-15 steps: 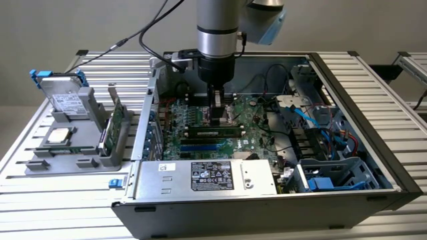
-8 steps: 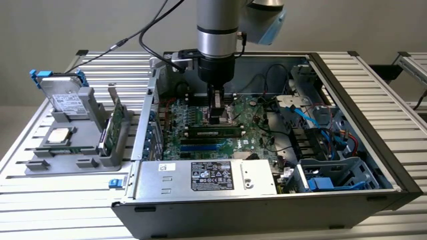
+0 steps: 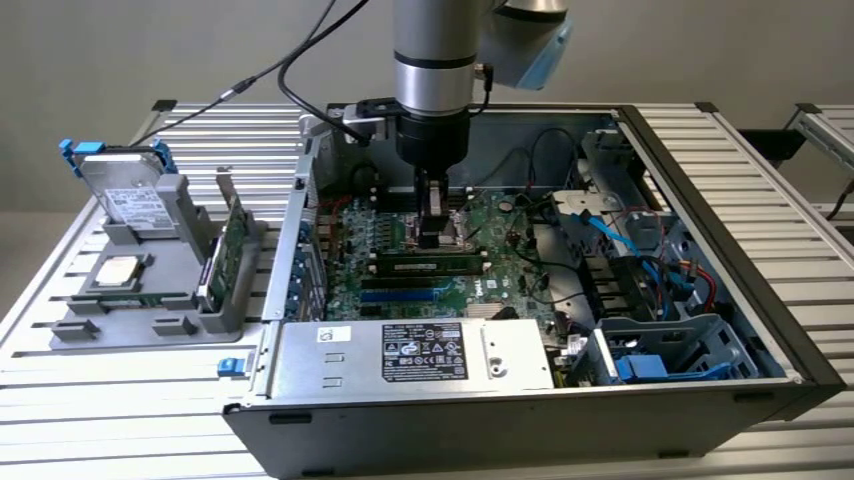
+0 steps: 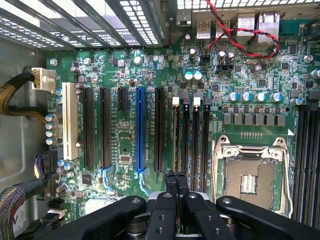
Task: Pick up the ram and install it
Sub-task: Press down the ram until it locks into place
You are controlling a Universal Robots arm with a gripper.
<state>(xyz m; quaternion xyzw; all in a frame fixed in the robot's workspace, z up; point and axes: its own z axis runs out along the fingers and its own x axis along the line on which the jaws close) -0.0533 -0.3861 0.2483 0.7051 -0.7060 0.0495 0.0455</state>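
Exterior view: we log the gripper [image 3: 434, 236] lowered inside the open steel case [image 3: 694, 170], the ram [image 3: 427, 266], a slim green stick, seated in a motherboard slot just below. Wrist view: black fingers [image 4: 171, 186] pressed together, empty, left of the square CPU socket [image 4: 249, 176].

Single arm [image 3: 433, 60] comes straight down from the top of the exterior view, vertical, silver upper section with a black wrist section below. Black cable runs off its upper part toward the exterior view's left. Gripper [image 3: 434, 232] points straight down, low inside the open computer case [image 3: 787, 330], tips just above the board. In the wrist view the gripper [image 4: 177, 182] shows two black fingers [image 4: 171, 184] pressed together side by side, no gap between them, nothing visible held. Black linkage arms spread out to either side behind the fingers.
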